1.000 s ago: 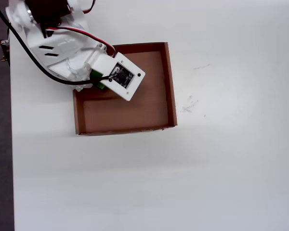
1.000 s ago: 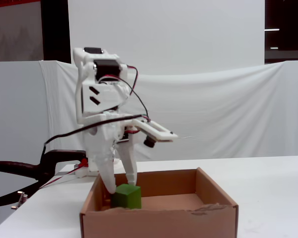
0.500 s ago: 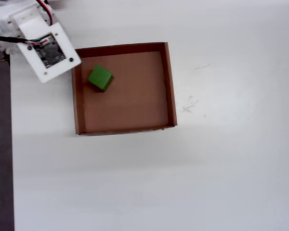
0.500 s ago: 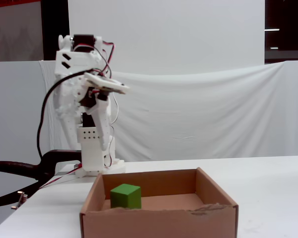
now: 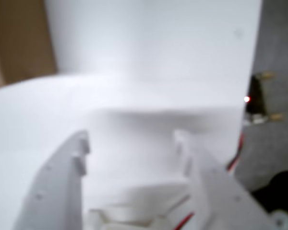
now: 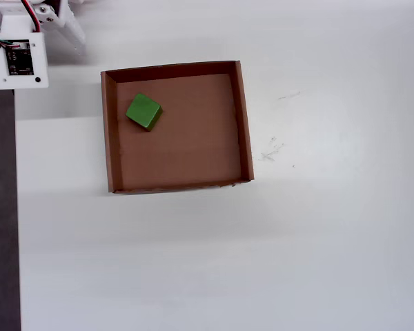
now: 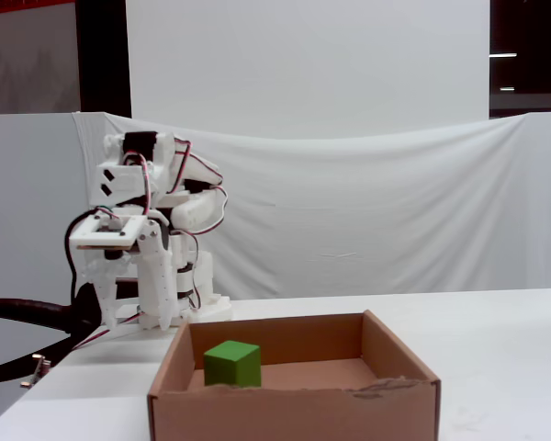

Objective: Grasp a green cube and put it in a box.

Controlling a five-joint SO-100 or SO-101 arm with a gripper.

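Note:
The green cube [image 6: 144, 111] lies inside the box [image 6: 243, 117], on its floor near the upper-left corner in the overhead view. In the fixed view the cube [image 7: 232, 364] sits at the box's left side, behind the front wall [image 7: 294, 413]. My gripper [image 7: 162, 320] hangs fingers-down on the folded white arm, behind and left of the box and apart from it. In the wrist view the gripper [image 5: 132, 139] is open and empty over the white table. The cube is out of sight there.
The arm's gripper and a circuit board [image 6: 18, 58] hang over the table's top-left corner in the overhead view. A dark floor strip [image 6: 0, 221] runs along the table's left edge. A blurred brown patch [image 5: 19, 43] shows at the wrist view's upper left.

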